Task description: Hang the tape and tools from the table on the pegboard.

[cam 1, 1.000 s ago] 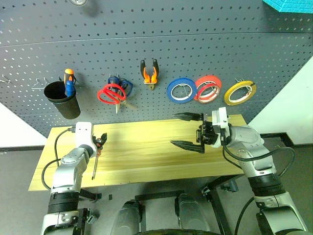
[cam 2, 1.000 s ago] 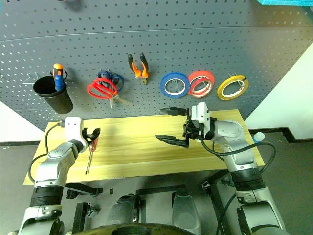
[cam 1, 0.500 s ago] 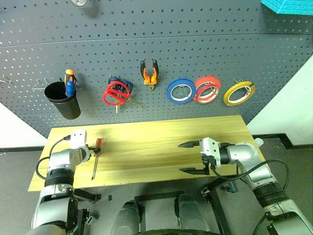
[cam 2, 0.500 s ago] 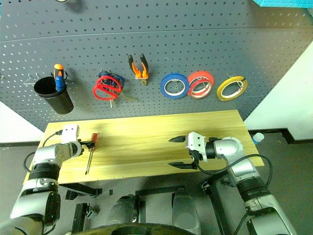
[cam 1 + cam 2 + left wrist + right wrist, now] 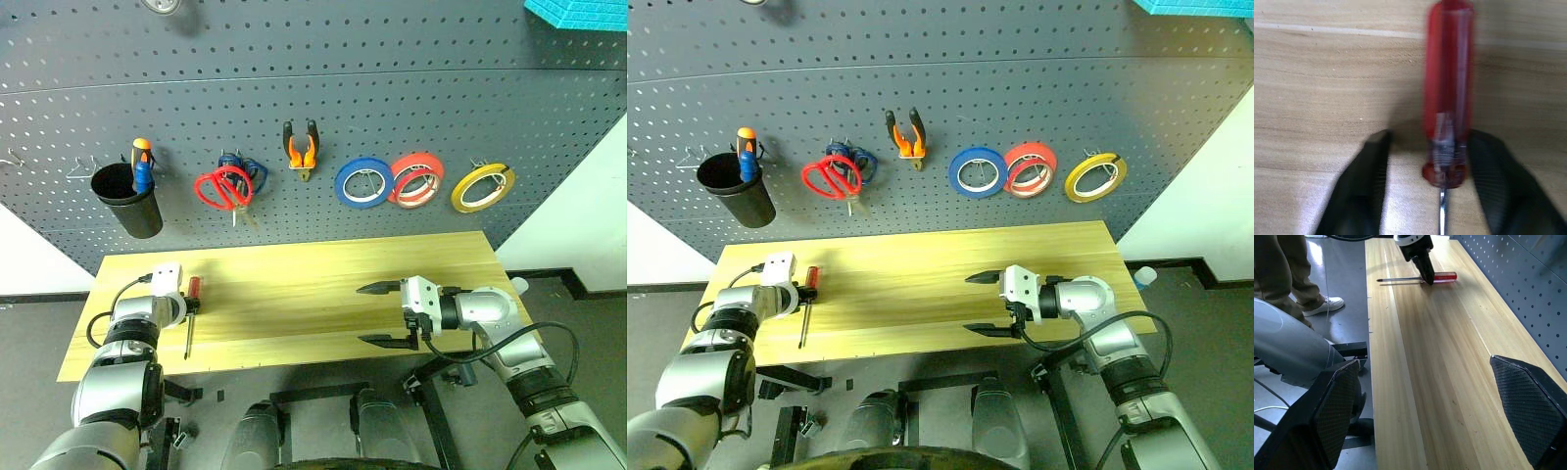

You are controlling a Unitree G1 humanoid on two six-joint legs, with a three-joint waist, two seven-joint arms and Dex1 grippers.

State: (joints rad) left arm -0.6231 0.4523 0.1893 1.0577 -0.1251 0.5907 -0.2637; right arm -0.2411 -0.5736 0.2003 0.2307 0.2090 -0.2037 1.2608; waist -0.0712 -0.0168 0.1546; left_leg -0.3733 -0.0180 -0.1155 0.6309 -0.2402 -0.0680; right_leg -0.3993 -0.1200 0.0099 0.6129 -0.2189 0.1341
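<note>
A long light-wood desk (image 5: 294, 294) stands below a dark grey pegboard (image 5: 323, 108). On the desk lies one tool: a slim red-handled screwdriver (image 5: 191, 309), near the desk's left end, handle toward the pegboard at 12 o'clock, shaft toward 6.

The left pincer (image 5: 1425, 181) is lowered over the screwdriver. Its two black fingers (image 5: 1364, 191) straddle the base of the handle, one touching, the other a little apart: partly open, not yet gripping.

On the pegboard, left to right: one black cup (image 5: 127, 201) holding one orange-and-blue screwdriver (image 5: 140, 164); two pairs of scissors, red-handled (image 5: 221, 188) over blue-handled (image 5: 251, 172); one pair of orange-and-black pliers (image 5: 300, 150); four tape rolls, one blue (image 5: 363, 182), two red (image 5: 416, 177) and one yellow (image 5: 481, 187).

The right pincer (image 5: 382, 314) hovers over the desk's right half, wide open and empty, pointing toward 9 o'clock.
</note>
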